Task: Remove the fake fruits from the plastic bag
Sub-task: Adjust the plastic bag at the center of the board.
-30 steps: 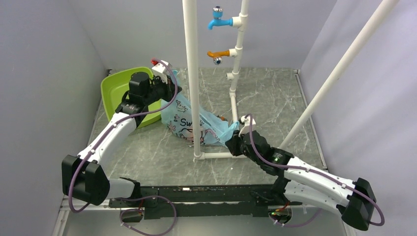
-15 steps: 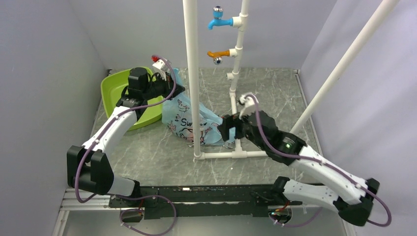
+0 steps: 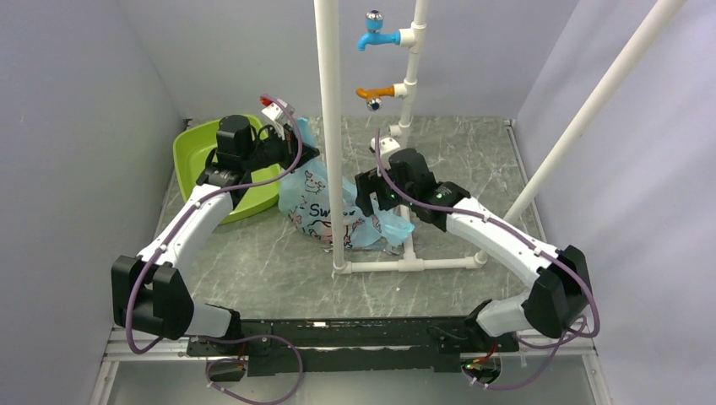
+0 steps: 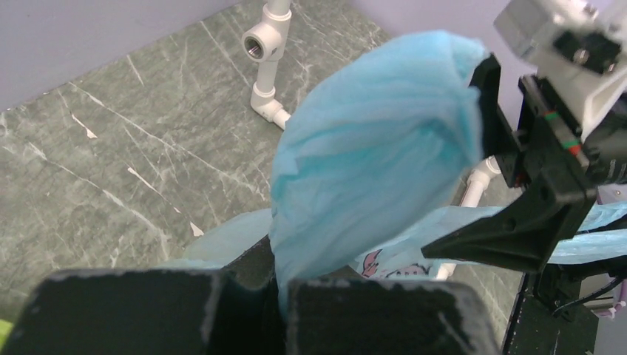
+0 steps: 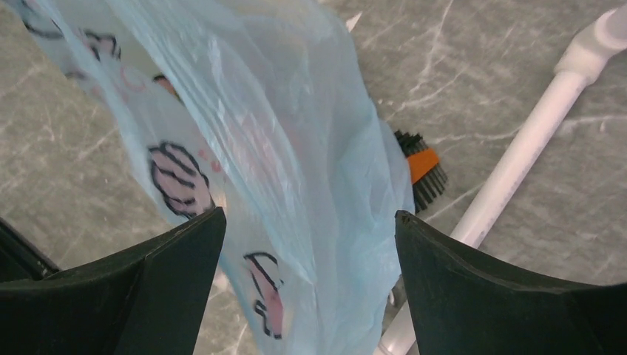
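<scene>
The light-blue plastic bag (image 3: 311, 196) with its cartoon print lies stretched across the middle of the table. My left gripper (image 3: 297, 153) is shut on the bag's upper left end and holds it lifted; in the left wrist view the bunched plastic bag (image 4: 373, 148) rises from between the left gripper's (image 4: 279, 270) shut jaws. My right gripper (image 3: 365, 196) hovers open over the bag's right part. In the right wrist view the plastic bag (image 5: 296, 148) hangs between the right gripper's (image 5: 310, 229) wide-spread fingers without being clamped. The fake fruits are hidden.
A lime-green tray (image 3: 196, 145) stands at the back left behind the left gripper. A white pipe frame (image 3: 328, 126) with blue and orange taps rises just in front of the bag; its floor pipe (image 5: 517, 170) runs beside the bag. A small orange-and-black tool (image 5: 423, 171) lies by the bag's edge.
My right gripper has opened, left the bag's right tip and moved back and left over the bag. The left gripper has stayed shut on the bag, barely shifting.
</scene>
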Available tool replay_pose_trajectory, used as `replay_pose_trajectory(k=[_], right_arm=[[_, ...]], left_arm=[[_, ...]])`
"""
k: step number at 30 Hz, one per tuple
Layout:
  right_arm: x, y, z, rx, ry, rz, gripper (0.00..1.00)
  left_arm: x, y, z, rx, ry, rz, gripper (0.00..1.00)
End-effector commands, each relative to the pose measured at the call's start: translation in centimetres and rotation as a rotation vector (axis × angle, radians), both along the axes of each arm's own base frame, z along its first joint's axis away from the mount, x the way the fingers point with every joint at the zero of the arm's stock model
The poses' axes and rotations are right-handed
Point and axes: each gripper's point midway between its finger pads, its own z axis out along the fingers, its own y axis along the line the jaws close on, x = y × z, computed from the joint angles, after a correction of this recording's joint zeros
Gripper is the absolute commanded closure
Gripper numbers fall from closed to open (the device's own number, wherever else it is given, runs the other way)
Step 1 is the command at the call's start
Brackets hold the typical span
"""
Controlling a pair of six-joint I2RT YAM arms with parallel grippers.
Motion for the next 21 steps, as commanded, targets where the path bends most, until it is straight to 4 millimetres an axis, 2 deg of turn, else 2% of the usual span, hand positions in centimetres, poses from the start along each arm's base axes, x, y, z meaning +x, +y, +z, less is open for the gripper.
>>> replay_pose_trajectory(k=[1, 4, 7, 10, 13, 16, 21], right_arm=[[-1.9, -0.2, -0.3, 0.041, -0.030, 0.025, 0.13], [-3.7, -1.9, -2.3, 0.030, 0.002, -0.006, 0.14], [-5.8, -3.1, -4.3, 0.036, 0.056, -0.010, 0.22], [-8.3, -3.6, -5.9, 0.084, 0.114, 0.001, 0.34], [-10.1, -3.2, -6.9, 0.160, 0.164, 0.015, 0.47], [-11.7, -2.8, -8.1, 0.192, 0.204, 0.029, 0.50], [-12.6, -3.9, -10.8, 0.147, 0.257, -0.047, 0.52]], left_arm=[[-0.6, -0.3, 3.2, -0.021, -0.112, -0.034, 1.00], [-0.6, -0.3, 3.3, -0.026, -0.115, -0.031, 1.00], [-0.9, -0.5, 3.7, -0.042, -0.120, -0.047, 1.00], [-1.6, -1.0, 4.3, -0.074, -0.125, -0.088, 1.00], [-2.1, -1.8, 4.8, -0.111, -0.112, -0.151, 1.00], [-1.6, -1.9, 4.5, -0.115, -0.076, -0.145, 1.00], [-1.5, -1.7, 4.6, -0.113, -0.071, -0.123, 1.00]])
